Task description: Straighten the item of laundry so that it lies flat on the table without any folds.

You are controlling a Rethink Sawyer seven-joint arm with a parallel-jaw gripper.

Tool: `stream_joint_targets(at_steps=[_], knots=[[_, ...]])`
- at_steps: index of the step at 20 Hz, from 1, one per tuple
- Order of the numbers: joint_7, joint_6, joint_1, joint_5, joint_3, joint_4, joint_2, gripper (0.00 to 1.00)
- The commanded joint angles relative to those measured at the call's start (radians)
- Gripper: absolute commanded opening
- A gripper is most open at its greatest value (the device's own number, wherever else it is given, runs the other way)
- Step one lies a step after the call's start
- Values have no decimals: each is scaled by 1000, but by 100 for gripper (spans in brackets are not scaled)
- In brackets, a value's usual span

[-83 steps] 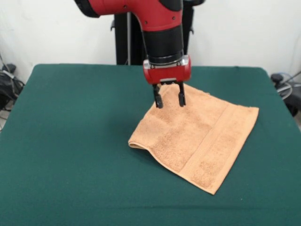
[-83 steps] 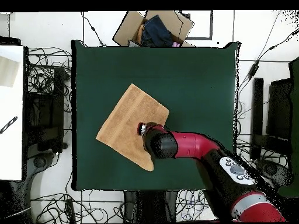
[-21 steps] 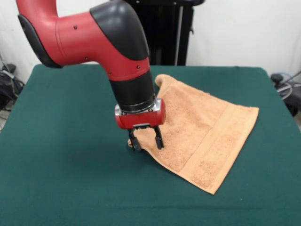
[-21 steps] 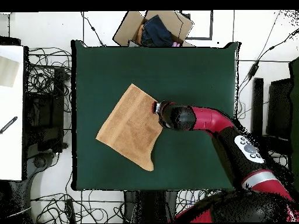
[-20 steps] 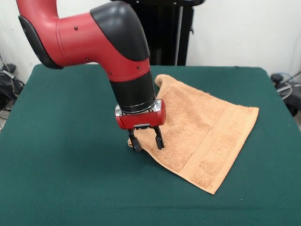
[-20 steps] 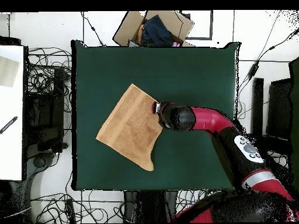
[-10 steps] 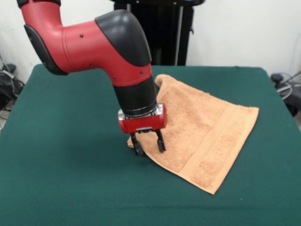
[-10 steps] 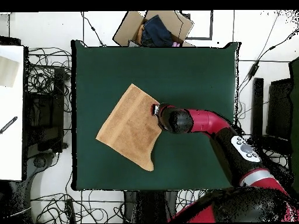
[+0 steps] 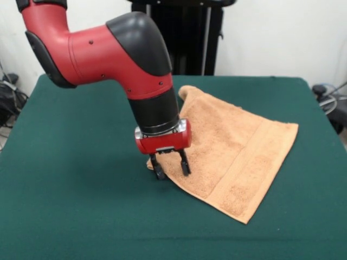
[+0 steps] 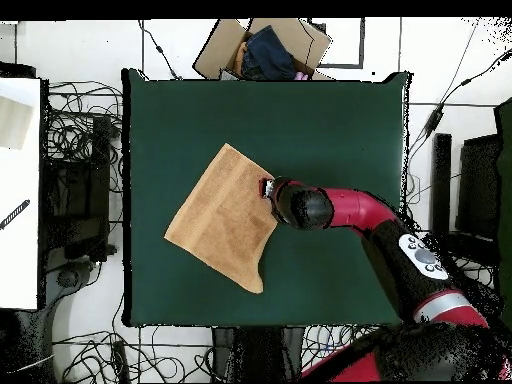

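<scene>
arm (image 9: 108, 49) moved to towel (image 9: 233, 157) corner, lowered

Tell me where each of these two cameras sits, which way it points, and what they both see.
Front view: across the dark green felt table, facing the robot; shows the red and black arm coming down, its hand open at the peach-orange terry towel.
Overhead view: above the table, looking straight down; shows the arm reaching in from the bottom right, floor cables and a cardboard box.
Shared: table, towel, arm.
</scene>
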Motion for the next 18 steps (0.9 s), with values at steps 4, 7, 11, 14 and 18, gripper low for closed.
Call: stream_joint_targets(at_steps=[4,7,11,14,18], knots=[[-123,-91,-12,-126,47,-75,97,100],[-162,-71,-38,-123,79,-98,139,100],[-215,-45,-78,-114,123,-126,207,100],[-257,-22,-112,-113,160,-140,254,100],[-346,27,-176,-106,226,-169,349,100]])
